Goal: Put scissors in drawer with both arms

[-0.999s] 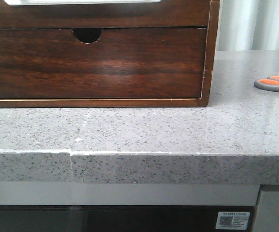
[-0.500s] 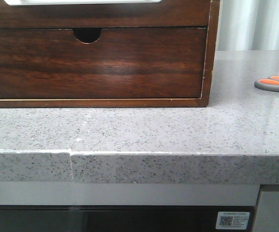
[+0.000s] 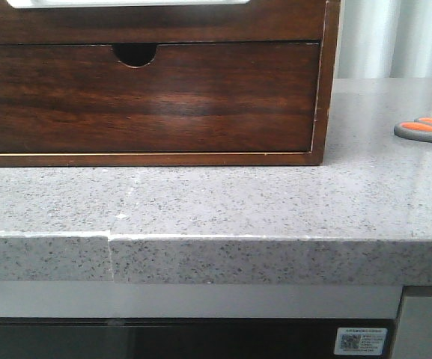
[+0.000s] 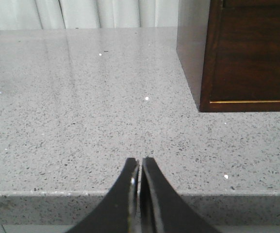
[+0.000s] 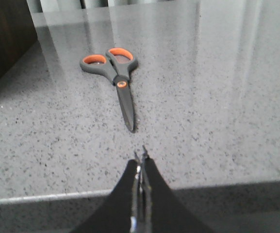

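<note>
The scissors (image 3: 425, 131), grey with orange loop linings, lie flat on the stone counter at the far right, cut off by the frame edge. In the right wrist view the scissors (image 5: 115, 80) lie closed, blade tip toward my right gripper (image 5: 140, 162), which is shut and empty over the counter's front edge, a short gap away. My left gripper (image 4: 140, 165) is shut and empty near the front edge, left of the wooden box (image 4: 246, 58). The drawer's plain low front panel (image 3: 148, 24) shows at the top of the box, a white strip above it.
The wooden box has a taller lower drawer front (image 3: 148, 101) with a half-round notch, closed. The grey speckled counter (image 3: 216, 202) has a seam at its front edge on the left. Pale curtains hang behind. Neither arm shows in the front view.
</note>
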You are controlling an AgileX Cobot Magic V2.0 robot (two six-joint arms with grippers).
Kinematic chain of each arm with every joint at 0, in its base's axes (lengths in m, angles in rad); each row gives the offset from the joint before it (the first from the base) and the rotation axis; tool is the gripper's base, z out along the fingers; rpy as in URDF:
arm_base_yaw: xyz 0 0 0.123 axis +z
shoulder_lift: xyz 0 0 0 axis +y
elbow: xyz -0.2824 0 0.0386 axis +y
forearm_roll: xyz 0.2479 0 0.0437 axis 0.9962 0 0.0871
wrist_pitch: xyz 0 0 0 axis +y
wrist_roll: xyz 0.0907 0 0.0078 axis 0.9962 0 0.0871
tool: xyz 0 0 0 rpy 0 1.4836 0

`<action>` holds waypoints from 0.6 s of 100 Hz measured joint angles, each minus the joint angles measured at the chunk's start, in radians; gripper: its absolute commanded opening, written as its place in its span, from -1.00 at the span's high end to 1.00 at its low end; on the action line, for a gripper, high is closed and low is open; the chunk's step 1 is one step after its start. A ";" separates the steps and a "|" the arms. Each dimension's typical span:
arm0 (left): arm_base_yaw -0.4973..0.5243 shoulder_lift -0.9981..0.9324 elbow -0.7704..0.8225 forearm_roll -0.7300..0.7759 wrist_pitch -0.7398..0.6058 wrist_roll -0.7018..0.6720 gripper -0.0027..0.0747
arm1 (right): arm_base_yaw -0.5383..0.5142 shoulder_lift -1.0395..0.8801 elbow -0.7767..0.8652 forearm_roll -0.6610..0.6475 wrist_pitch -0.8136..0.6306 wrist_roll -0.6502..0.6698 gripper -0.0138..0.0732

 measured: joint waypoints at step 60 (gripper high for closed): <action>0.000 0.000 0.000 -0.018 -0.085 0.000 0.98 | 0.000 0.000 0.000 0.030 -0.127 0.000 0.82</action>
